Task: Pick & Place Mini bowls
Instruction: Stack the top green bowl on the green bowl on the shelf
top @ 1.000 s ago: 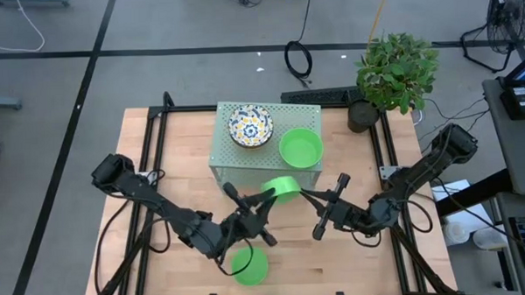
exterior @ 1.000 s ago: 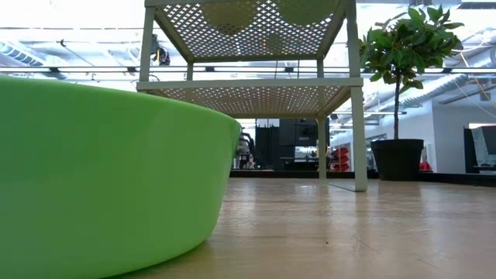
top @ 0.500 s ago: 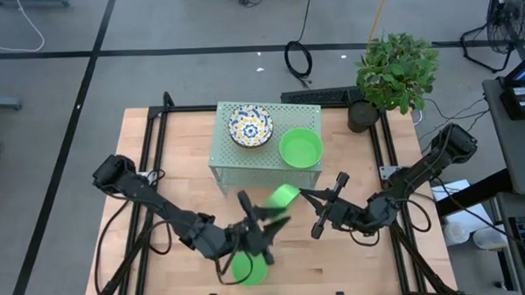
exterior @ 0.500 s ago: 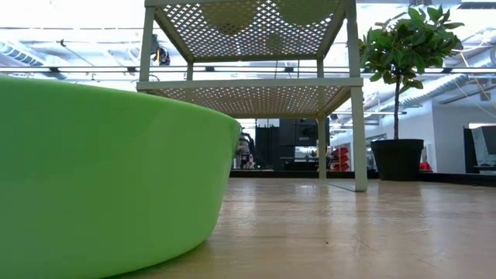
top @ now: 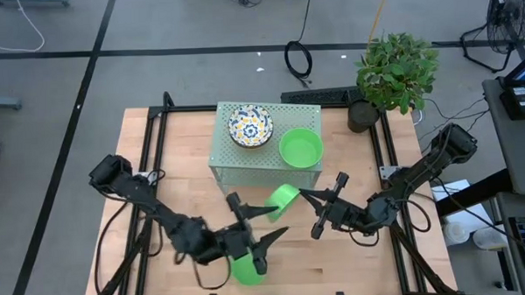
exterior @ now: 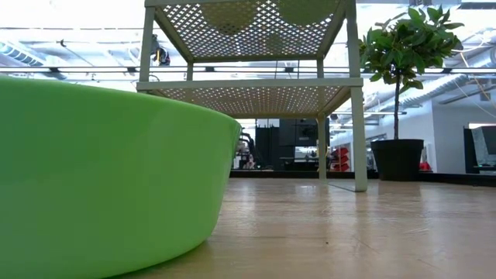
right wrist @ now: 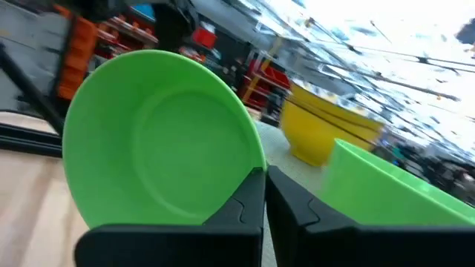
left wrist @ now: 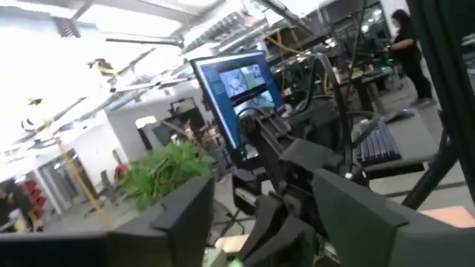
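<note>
The right gripper (top: 301, 194) is clamped narrow on the rim of a tilted green bowl (top: 283, 197), held in the air just in front of the stand's front edge, near the middle of the table (top: 149, 160); in the right wrist view its fingertips (right wrist: 256, 194) pinch the bowl's rim (right wrist: 159, 141) with the hollow facing the camera. The left gripper (top: 258, 228) hangs with its fingers spread wide and nothing between them, high above a second green bowl (top: 249, 269) that sits at the table's front edge. 2 more bowls rest on top of the perforated stand (top: 230, 162): a floral bowl (top: 250, 126) toward its rear left corner and a green bowl on top (top: 300, 148) toward its right side. No other bowls are visible. These look like light, rigid pieces with smooth, probably slick walls, so a pinch across the thin rim seems the natural hold; held by 1 point on the rim, a bowl may swing or slip, and the floral one, if ceramic, could chip when dropped. Room is tight between the 2 grippers and the stand's front legs, while the left half of the table and the strip on the right are partly taken up by the arms. The front bowl lies close to the edge, so a nudge could push it off.
</note>
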`<state>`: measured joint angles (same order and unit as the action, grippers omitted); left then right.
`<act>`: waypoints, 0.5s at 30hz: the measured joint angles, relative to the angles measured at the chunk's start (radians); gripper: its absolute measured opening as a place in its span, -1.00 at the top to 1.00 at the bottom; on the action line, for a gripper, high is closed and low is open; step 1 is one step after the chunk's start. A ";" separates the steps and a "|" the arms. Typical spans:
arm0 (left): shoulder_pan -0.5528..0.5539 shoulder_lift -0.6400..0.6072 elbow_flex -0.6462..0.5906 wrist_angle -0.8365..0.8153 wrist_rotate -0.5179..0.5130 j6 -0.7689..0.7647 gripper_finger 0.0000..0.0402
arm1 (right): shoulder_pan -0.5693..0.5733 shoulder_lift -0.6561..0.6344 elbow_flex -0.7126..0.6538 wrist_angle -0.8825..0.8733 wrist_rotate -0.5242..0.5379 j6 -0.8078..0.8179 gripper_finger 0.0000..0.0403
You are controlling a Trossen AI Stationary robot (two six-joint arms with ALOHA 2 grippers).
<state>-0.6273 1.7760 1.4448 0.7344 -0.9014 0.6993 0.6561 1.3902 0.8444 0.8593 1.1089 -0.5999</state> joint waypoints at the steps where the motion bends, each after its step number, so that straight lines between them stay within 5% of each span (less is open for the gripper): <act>1: -0.015 -0.006 0.000 -0.007 -0.027 -0.001 -0.23 | 0.002 -0.003 0.000 0.004 -0.018 -0.003 1.00; 8: -0.132 -0.016 0.000 -0.065 -0.213 0.017 -0.52 | 0.036 -0.038 0.140 -0.012 -0.059 -0.207 1.00; 15: -0.197 -0.018 0.000 -0.215 -0.270 -0.041 -0.61 | -0.020 -0.039 0.510 -0.451 -0.009 -0.276 1.00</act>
<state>-0.8241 1.7584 1.4448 0.5195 -1.1715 0.6586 0.6364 1.3514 1.3547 0.4081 1.1002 -0.8761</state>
